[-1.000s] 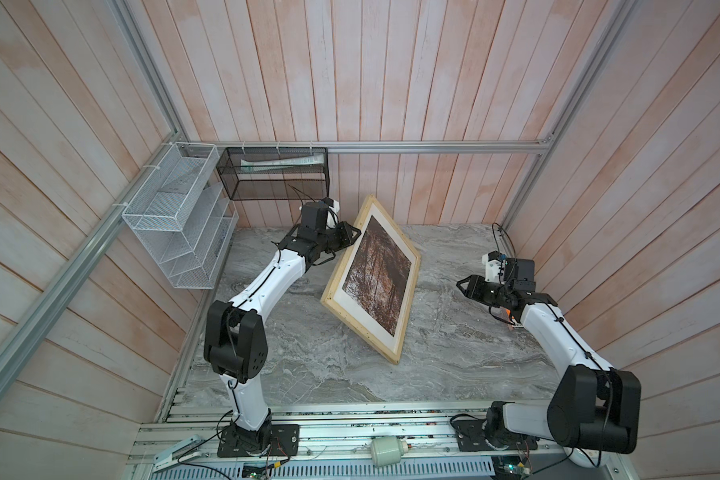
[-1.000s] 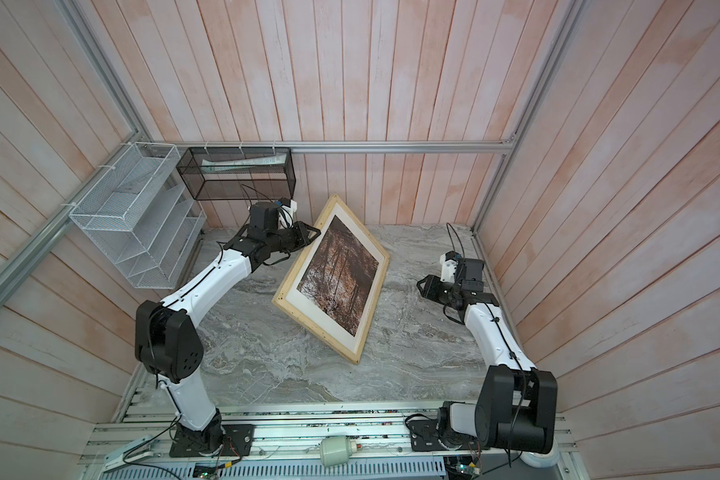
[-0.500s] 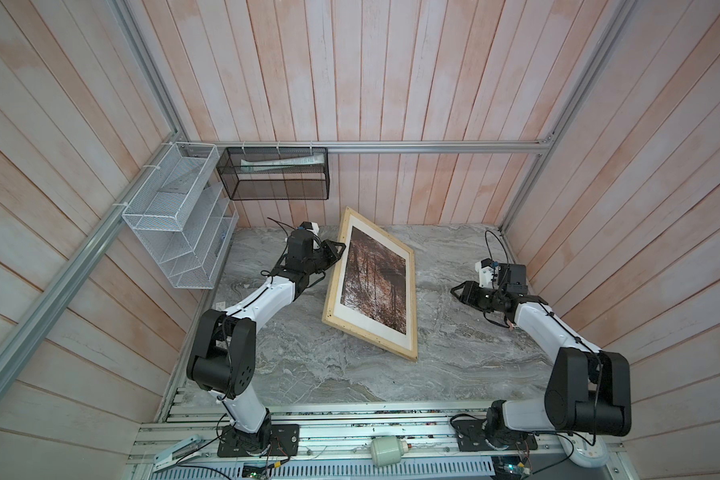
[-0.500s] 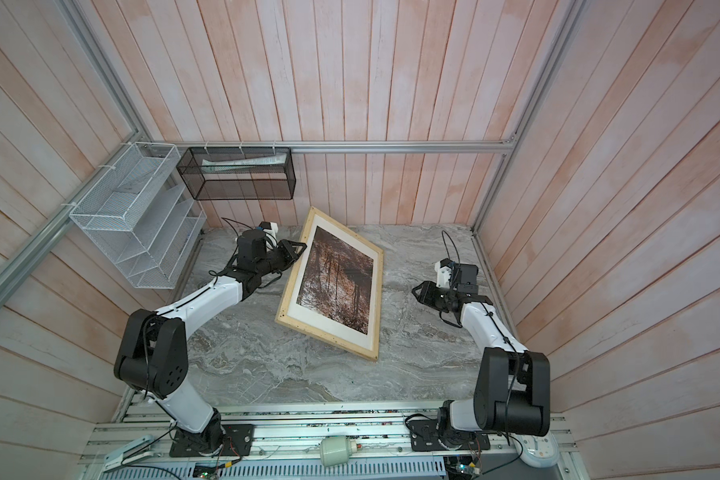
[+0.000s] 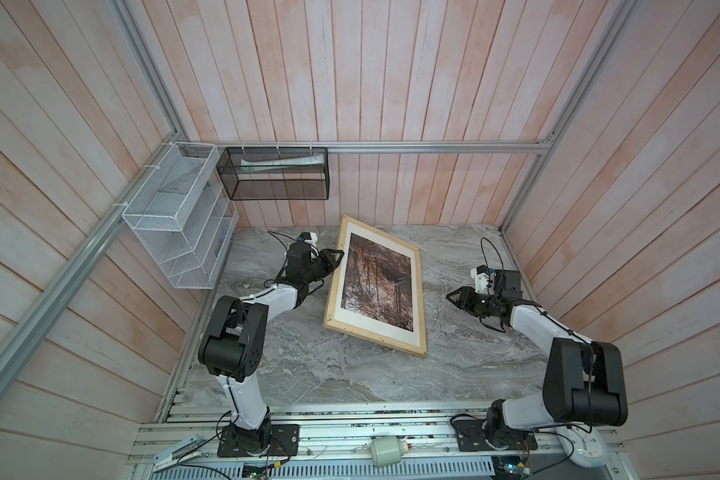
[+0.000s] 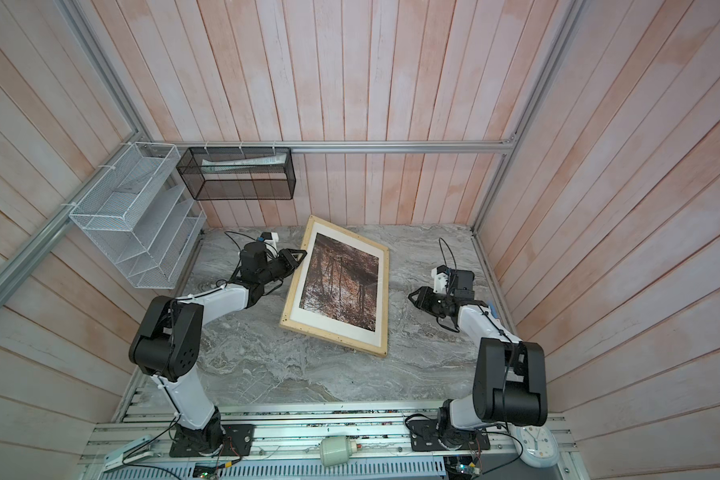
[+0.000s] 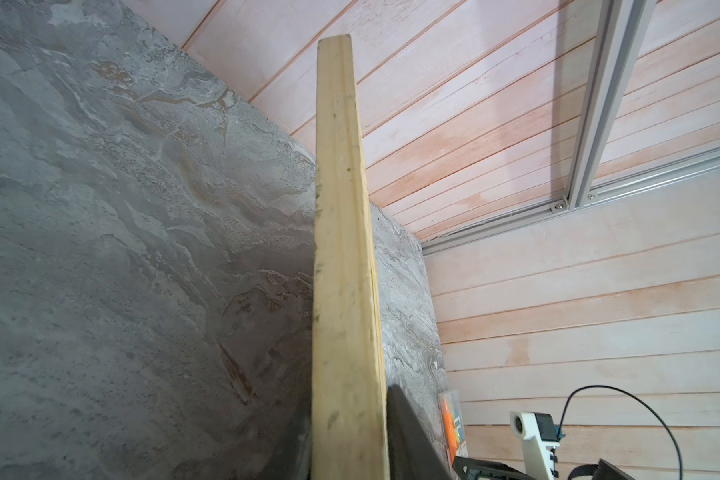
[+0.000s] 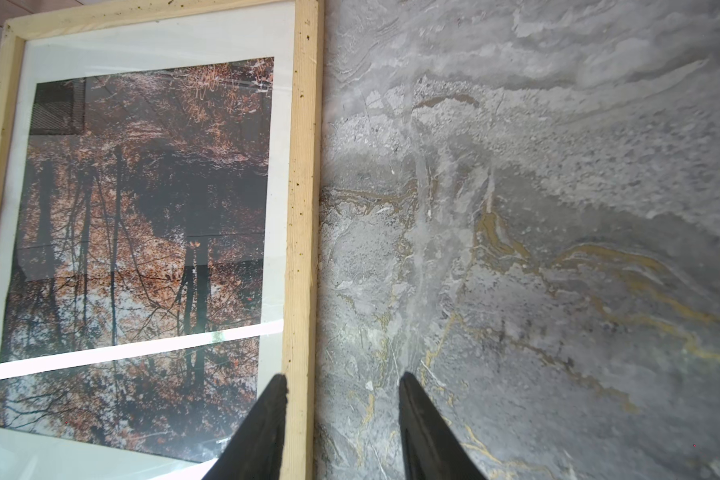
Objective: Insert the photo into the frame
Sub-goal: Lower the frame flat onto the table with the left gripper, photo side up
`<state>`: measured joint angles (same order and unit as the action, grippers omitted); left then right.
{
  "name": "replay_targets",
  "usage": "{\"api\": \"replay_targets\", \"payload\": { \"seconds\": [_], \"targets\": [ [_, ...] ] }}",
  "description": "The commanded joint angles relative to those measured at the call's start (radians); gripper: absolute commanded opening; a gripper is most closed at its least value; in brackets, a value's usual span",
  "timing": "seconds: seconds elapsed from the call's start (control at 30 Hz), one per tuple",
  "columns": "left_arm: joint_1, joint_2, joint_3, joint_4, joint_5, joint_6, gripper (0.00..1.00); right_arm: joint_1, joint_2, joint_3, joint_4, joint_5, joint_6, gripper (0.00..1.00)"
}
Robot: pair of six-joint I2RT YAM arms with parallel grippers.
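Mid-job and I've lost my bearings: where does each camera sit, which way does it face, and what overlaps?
Top views: overhead behind the arm bases, looking down on the grey marble table, both white arms, left pincer and right pincer.
Left wrist: low beside the pale wooden picture frame, looking along its rail edge-on; two dark fingers show.
Right wrist: above the table, looking down at the autumn-forest photo inside the frame; both fingertips show, apart and empty.
Shared: both wrist views see the frame, from opposite sides.

Photo inside pale frame; seemingly flat
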<state>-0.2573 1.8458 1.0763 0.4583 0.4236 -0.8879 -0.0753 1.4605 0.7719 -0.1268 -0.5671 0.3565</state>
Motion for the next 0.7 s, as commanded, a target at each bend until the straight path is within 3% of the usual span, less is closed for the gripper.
{"api": "replay_targets", "payload": {
  "seconds": [0.0,0.37,0.67],
  "targets": [
    [0.013,0.027,-0.009,0.145,0.039,0.049,0.34,0.013,0.022,-0.025,0.029,-0.017,0.013,0.45],
    [0.037,0.149,-0.021,0.214,0.147,0.016,0.41,0.056,0.078,-0.021,0.062,-0.007,0.032,0.45],
    [0.047,0.186,-0.033,0.193,0.135,0.026,0.43,0.093,0.111,-0.006,0.068,0.011,0.036,0.45]
  ]
}}
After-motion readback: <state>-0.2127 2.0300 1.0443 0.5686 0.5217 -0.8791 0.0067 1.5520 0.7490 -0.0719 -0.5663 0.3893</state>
